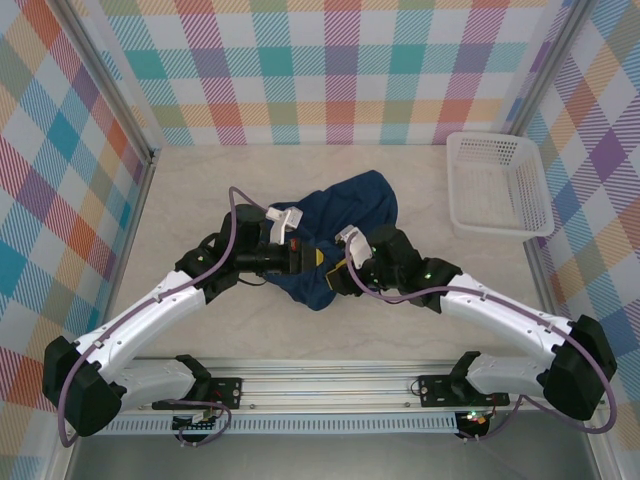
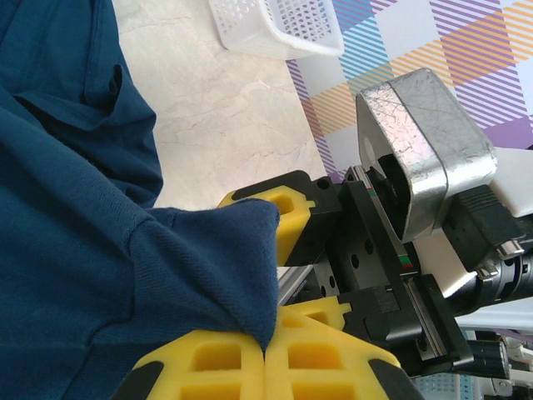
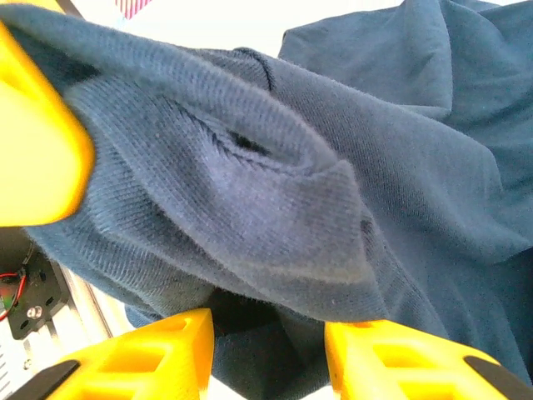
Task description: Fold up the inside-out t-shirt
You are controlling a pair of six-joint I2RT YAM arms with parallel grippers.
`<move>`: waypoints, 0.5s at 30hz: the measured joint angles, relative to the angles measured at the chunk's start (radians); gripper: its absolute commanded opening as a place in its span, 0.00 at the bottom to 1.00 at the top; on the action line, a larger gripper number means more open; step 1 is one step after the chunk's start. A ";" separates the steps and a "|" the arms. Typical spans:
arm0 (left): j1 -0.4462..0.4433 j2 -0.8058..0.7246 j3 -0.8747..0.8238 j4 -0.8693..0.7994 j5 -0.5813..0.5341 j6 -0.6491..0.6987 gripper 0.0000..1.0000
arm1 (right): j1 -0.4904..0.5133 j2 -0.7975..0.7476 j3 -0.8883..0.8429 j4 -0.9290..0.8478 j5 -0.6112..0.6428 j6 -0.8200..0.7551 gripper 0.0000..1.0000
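Above the table (image 1: 200,190), left arm (image 1: 150,310) bends inward; left pincer (image 2: 265,354) pinches t-shirt (image 1: 350,205).

A white plastic basket (image 1: 498,142) with latticed walls sits at the far right of the pale marbled table (image 1: 200,190), close to the right wall. Pastel plaid panels (image 1: 330,70) enclose the table at the back and both sides. A metal rail (image 1: 330,385) runs along the near edge.
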 measured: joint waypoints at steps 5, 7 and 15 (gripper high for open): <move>0.000 0.000 0.000 0.000 0.000 0.000 0.00 | 0.000 0.021 0.002 -0.001 0.005 -0.019 0.43; 0.000 0.000 0.000 0.000 0.000 0.000 0.00 | 0.000 0.035 0.006 -0.002 0.011 -0.026 0.43; 0.000 0.000 0.000 0.000 0.003 0.000 0.00 | 0.000 0.093 0.007 -0.004 0.044 -0.046 0.43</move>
